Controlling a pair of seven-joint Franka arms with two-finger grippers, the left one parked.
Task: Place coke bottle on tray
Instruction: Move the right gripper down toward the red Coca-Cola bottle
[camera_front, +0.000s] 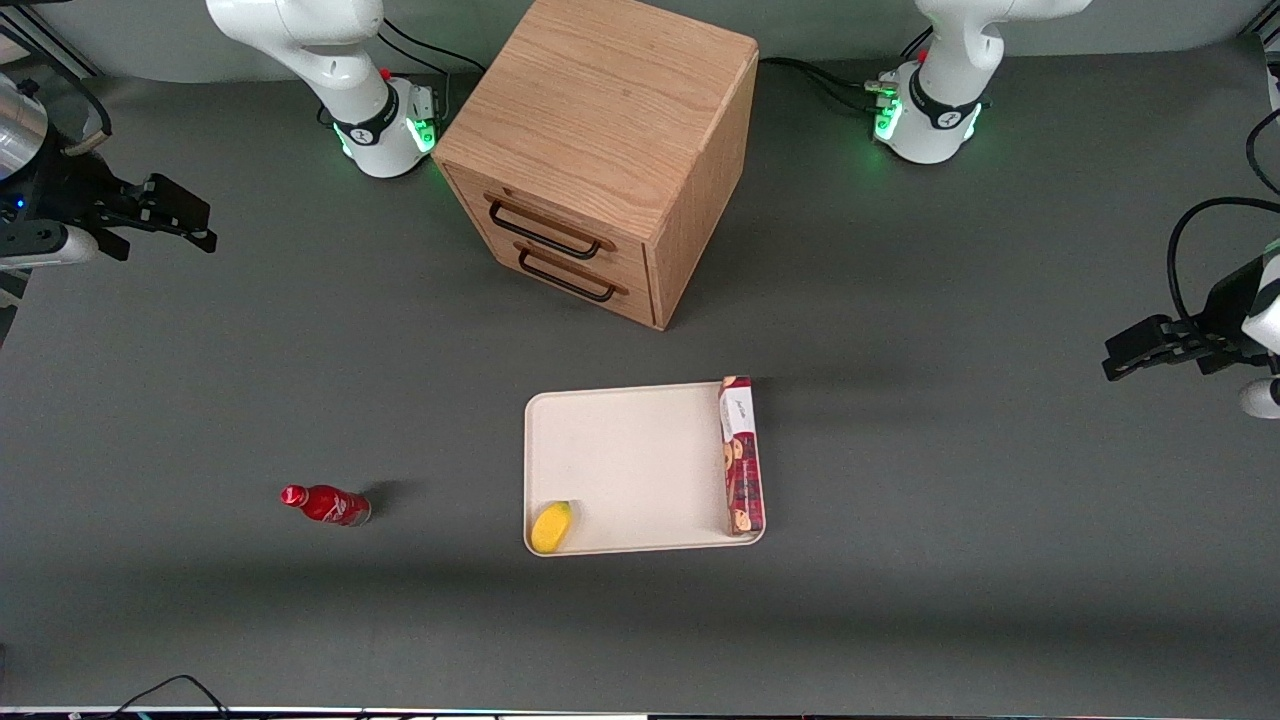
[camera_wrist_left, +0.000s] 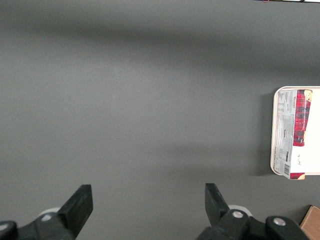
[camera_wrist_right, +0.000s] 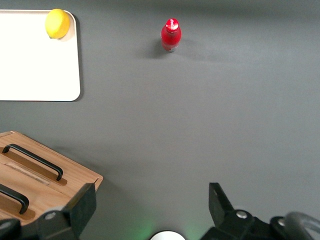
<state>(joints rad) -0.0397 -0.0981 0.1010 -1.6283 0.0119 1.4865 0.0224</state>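
Grey bench (camera_front: 900, 600), and the bottle (camera_front: 326, 504) stands alone near its front edge, toward the working arm's end, well apart from the tray (camera_front: 625, 465). Up at that end's edge hovers the gripper (camera_front: 165, 215), fingers spread wide, holding nothing.

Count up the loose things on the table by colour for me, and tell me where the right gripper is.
Red: 2, the coke bottle standing on the bare table, and the cookie box on the tray.
Yellow: 1, the lemon-like item on the tray.
Cream-white: 1, the tray.
Wood: 1, the drawer cabinet.
Total: 5.
The gripper is open, at the working arm's end of the table.
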